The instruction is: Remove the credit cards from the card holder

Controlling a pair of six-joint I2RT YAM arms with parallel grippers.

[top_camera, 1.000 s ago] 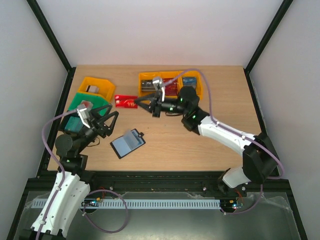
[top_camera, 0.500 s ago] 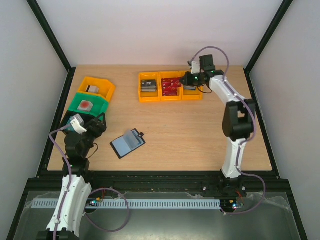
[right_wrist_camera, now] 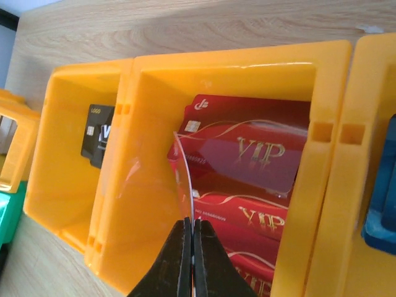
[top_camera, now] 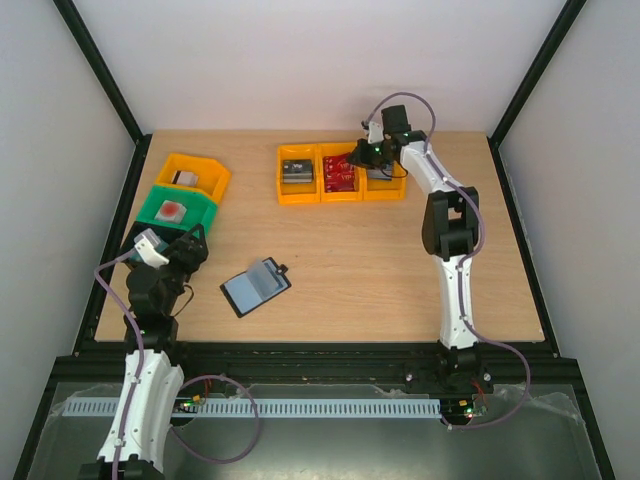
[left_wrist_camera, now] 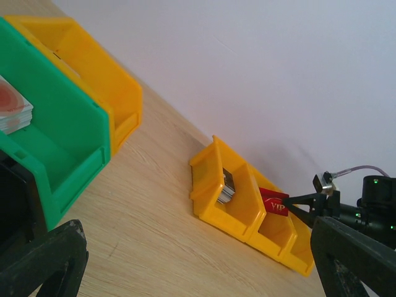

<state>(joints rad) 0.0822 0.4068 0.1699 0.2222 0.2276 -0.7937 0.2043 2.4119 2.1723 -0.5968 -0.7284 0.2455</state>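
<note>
Red VIP card (left_wrist_camera: 273, 202) pinched edge-on in my right tool (right_wrist_camera: 188, 226) over the middle yellow bin (right_wrist_camera: 216, 65): I judge this the drop-off step.
Card holder (top_camera: 256, 286) lies open on the desk (top_camera: 380, 270), with the bins far beyond it. Next I'd part the fingers, then go for the holder. The middle bin holds red cards, and the dark-card bin (right_wrist_camera: 62, 154) and blue-card bin (right_wrist_camera: 371, 93) flank it. My left tool (top_camera: 192, 250) sits spread to the holder's left.
</note>
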